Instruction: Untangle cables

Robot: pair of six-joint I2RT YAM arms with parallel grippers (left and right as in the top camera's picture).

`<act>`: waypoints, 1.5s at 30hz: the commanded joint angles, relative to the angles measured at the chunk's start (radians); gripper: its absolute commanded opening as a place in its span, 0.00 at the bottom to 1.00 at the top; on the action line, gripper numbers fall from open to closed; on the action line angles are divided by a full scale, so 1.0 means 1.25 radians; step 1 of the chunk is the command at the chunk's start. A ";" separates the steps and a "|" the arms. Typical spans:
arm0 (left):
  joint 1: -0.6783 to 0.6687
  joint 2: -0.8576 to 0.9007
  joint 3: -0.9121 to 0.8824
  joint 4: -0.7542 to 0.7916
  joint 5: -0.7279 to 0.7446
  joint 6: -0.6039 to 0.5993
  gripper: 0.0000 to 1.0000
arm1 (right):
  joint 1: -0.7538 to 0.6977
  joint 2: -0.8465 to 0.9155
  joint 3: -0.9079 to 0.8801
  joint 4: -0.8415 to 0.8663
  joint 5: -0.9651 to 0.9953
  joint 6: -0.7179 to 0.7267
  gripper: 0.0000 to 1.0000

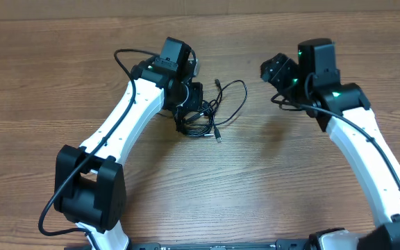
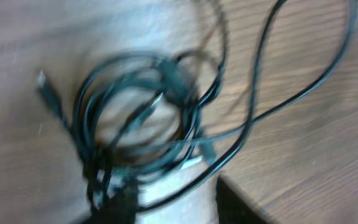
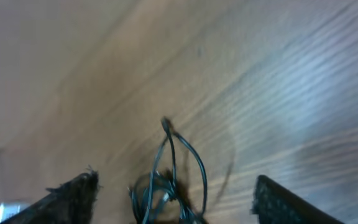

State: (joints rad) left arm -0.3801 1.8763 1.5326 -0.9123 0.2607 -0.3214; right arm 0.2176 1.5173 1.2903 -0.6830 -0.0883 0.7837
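The cables (image 1: 210, 114) lie on the wooden table as a knotted coil of thin black cords, with one loose loop (image 1: 240, 97) reaching right. My left gripper (image 1: 189, 110) hangs right over the coil's left side. In the left wrist view the coil (image 2: 142, 124) fills the middle and my left gripper (image 2: 179, 208) stands open, with strands crossing between its fingers. A silvery plug tip (image 2: 42, 79) sticks out at the left. My right gripper (image 1: 273, 69) is open, off to the right of the cables and apart from them. The right wrist view shows the cables (image 3: 166, 180) beyond its spread fingers (image 3: 73, 194).
The wooden table (image 1: 269, 180) stretches around the bundle. A thicker black arm cable (image 1: 127, 59) arches over my left arm. Two plug ends (image 1: 218, 137) (image 1: 217, 83) poke out of the bundle, one at the front and one at the back.
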 commanded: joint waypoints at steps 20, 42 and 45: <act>-0.064 0.031 0.015 -0.018 -0.152 0.335 0.67 | 0.003 0.024 0.018 -0.045 -0.095 -0.006 0.94; -0.063 -0.006 0.168 -0.117 -0.035 0.231 0.04 | 0.003 0.027 0.003 -0.043 -0.076 -0.006 0.94; -0.063 -0.050 0.215 -0.127 -0.006 0.195 0.04 | 0.003 0.027 -0.007 -0.042 -0.077 -0.006 0.94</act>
State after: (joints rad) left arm -0.4568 1.9373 1.6989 -1.0641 0.1638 -0.0051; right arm 0.2176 1.5440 1.2903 -0.7395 -0.2012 0.7841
